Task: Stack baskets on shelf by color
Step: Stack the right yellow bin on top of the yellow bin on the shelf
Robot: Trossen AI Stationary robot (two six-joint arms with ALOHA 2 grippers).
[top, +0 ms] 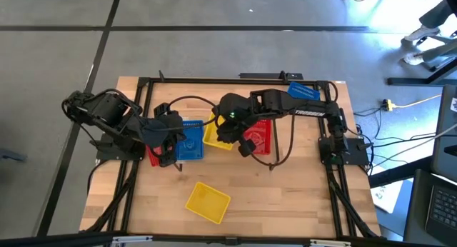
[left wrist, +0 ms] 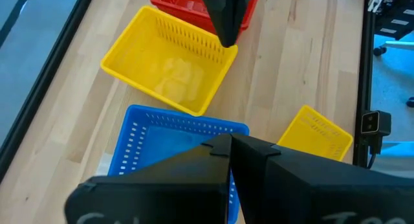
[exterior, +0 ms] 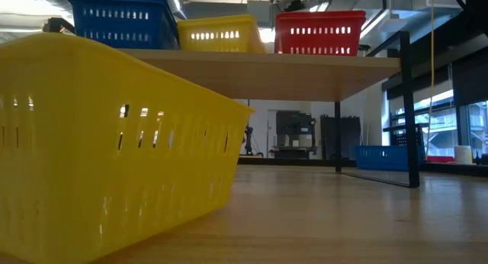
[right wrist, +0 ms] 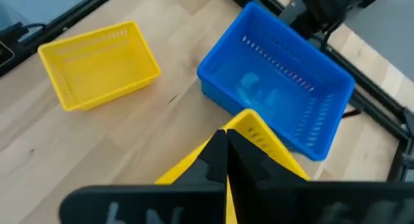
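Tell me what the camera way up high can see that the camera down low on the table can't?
Only the high view shows both arms, the left tool and right tool, both shut and hovering over the shelf baskets, and the whole tabletop. Only the low view shows the underside of the shelf, its thin black leg and the room behind. Both show the loose yellow basket on the table and a far blue basket at the table's back edge.
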